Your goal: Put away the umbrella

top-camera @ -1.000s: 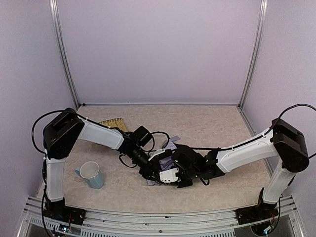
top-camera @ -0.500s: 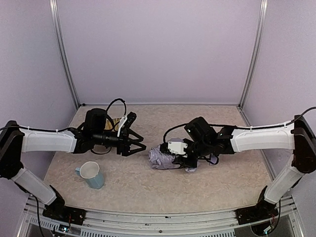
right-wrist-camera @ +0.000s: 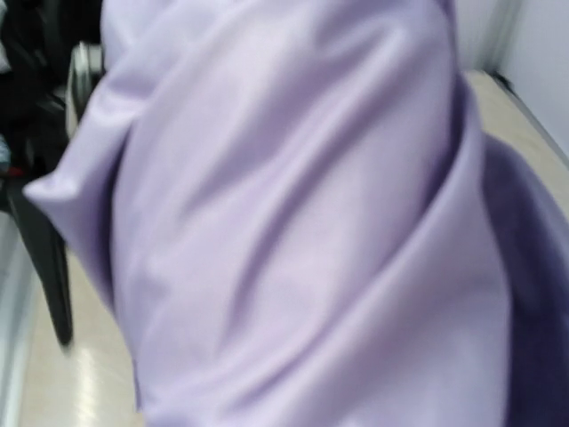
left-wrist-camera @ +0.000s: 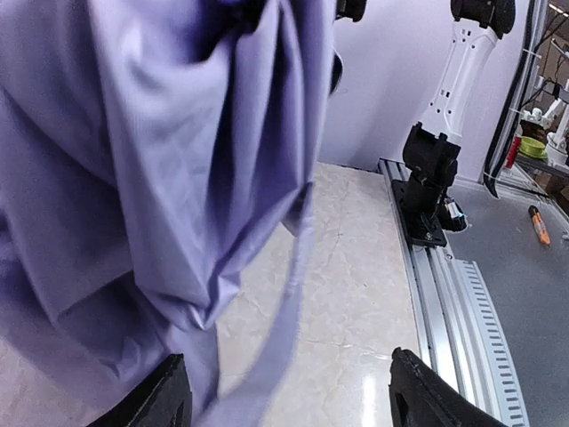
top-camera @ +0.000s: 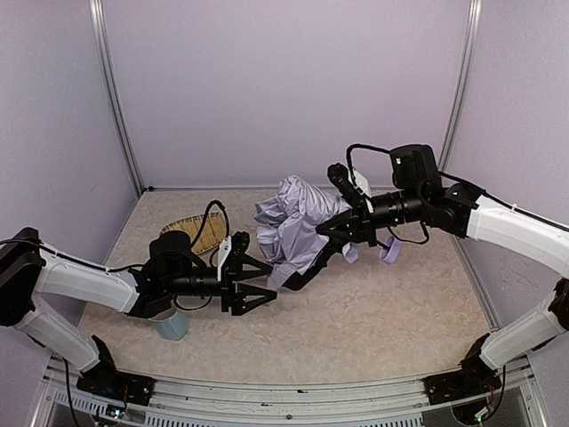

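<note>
umbrella (left-wrist-camera: 151, 178): lavender fabric, hanging in folds, fills my left side
left gripper (left-wrist-camera: 289, 400): my fingertips stand wide apart
table (left-wrist-camera: 356, 267): beige, marbled
rail (left-wrist-camera: 444, 294): aluminium, along the table's edge

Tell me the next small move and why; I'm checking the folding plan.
Probably ease the open left claw forward and close on the hanging fabric of the umbrella: the right claw holds it raised, loose folds dangling just ahead of the left claw.

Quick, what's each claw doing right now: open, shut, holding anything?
Left gripper: open, holding nothing.
Right gripper: closed on the umbrella, holding it up.
</note>
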Available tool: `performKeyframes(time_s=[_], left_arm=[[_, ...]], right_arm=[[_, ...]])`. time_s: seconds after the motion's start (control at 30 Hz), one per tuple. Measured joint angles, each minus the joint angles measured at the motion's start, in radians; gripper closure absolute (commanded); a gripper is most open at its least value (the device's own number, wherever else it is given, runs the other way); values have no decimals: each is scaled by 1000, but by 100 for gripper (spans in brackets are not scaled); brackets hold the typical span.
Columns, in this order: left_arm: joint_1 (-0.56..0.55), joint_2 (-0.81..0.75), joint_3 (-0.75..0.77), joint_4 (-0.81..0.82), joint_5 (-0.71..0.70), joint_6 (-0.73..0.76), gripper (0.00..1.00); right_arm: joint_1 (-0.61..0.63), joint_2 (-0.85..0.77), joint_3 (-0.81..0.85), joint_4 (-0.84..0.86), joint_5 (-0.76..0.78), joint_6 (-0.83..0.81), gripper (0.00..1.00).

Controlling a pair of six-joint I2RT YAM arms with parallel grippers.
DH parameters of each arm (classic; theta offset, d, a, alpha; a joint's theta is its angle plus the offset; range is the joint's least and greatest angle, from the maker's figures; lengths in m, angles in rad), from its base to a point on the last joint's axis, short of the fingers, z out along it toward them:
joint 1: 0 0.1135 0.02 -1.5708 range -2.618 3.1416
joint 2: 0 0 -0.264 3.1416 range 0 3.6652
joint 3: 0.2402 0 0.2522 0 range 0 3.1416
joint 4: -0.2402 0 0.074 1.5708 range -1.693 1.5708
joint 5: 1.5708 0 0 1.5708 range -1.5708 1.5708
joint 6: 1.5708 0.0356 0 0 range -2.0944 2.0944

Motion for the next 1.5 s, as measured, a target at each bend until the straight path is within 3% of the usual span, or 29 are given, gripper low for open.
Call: performKeyframes(time_s=[0.1, 0.23, 0.37, 0.6, 0.87, 1.1, 1.27, 1.5], left_arm=[[-28, 48, 14, 37, -27, 15, 28], [-26, 95, 38, 39, -26, 40, 46], [-42, 123, 42, 60, 34, 71, 55], [-90, 201, 46, 79, 91, 98, 100], [-59, 209, 47, 79, 98, 98, 100], [49, 270, 113, 24, 71, 100, 100], [105, 338, 265, -64, 34, 144, 100], [127, 452, 514, -172, 9, 231, 100]], right_arm=[[1, 0, 21, -5, -51, 13, 100], [1, -2, 53, -24, -72, 13, 100], [1, -6, 77, -33, -75, 13, 100], [-1, -8, 102, -43, -64, 13, 100], [-33, -22, 118, -118, -35, -14, 100], [-35, -30, 168, -254, -43, -94, 100], [-14, -40, 161, -317, -87, -161, 100], [164, -34, 13, -320, -23, -228, 100]])
